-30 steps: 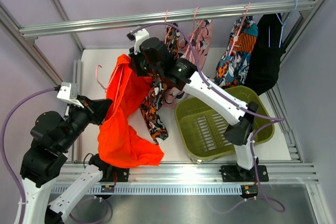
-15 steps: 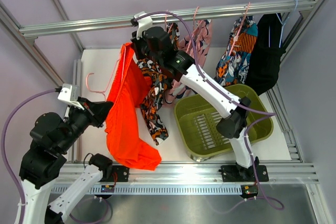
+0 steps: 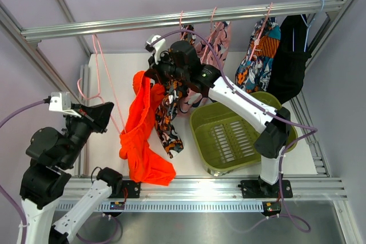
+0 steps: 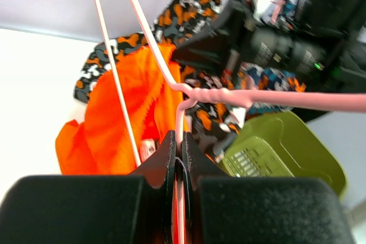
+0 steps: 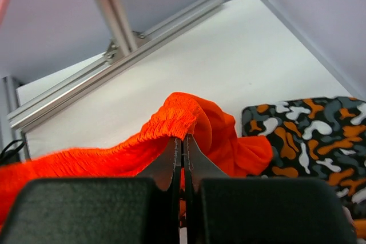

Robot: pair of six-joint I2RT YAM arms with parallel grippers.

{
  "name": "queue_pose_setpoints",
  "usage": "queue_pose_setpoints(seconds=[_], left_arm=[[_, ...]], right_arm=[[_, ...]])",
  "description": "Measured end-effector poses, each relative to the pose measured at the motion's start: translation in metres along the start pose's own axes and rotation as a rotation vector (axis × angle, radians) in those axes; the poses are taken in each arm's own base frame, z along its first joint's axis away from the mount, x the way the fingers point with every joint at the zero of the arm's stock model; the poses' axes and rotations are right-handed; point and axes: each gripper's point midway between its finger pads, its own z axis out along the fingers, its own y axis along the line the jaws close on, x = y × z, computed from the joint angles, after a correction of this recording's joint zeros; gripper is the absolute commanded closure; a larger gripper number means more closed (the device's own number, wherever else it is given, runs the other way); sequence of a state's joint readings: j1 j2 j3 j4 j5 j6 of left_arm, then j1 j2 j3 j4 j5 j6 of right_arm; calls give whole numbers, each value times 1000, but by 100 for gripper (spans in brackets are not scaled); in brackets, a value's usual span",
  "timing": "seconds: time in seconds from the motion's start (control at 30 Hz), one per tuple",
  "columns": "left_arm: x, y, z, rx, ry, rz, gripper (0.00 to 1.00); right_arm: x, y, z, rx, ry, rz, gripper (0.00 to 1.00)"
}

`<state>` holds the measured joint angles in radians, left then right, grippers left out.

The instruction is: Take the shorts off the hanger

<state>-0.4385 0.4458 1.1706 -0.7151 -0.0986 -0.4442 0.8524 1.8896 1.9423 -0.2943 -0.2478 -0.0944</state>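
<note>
Overhead, I see the shorts hanging as a crumpled orange-red drape just left of the green tub. Only my left wrist view shows the left gripper pinched shut on the thin pink wire of the hanger, below its twisted neck. My right wrist view shows the right gripper clamped on the gathered, ribbed waistband, though I can't make out whether the wire threads the fabric.

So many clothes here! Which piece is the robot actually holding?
The plain orange-red shorts, pinched at the waistband by the right pincer; the other clothes are patterned or black.
</note>
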Motion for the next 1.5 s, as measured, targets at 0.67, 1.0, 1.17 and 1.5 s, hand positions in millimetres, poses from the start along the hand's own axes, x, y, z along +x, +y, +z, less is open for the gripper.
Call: queue_pose_setpoints(seconds=[0.67,1.0,1.17,1.5], left_arm=[[14,40,21,-272,77,-51,100],[9,24,20,-283,252,-45,100],[2,18,41,-288,293,-2,100],[-36,73,103,-398,323,-126,100]], right_arm=[[-16,30,-29,-174,-24,-160,65],[11,87,-79,-507,33,-243,1],[22,105,-120,-590,46,-272,1],[30,95,-175,-570,25,-256,1]])
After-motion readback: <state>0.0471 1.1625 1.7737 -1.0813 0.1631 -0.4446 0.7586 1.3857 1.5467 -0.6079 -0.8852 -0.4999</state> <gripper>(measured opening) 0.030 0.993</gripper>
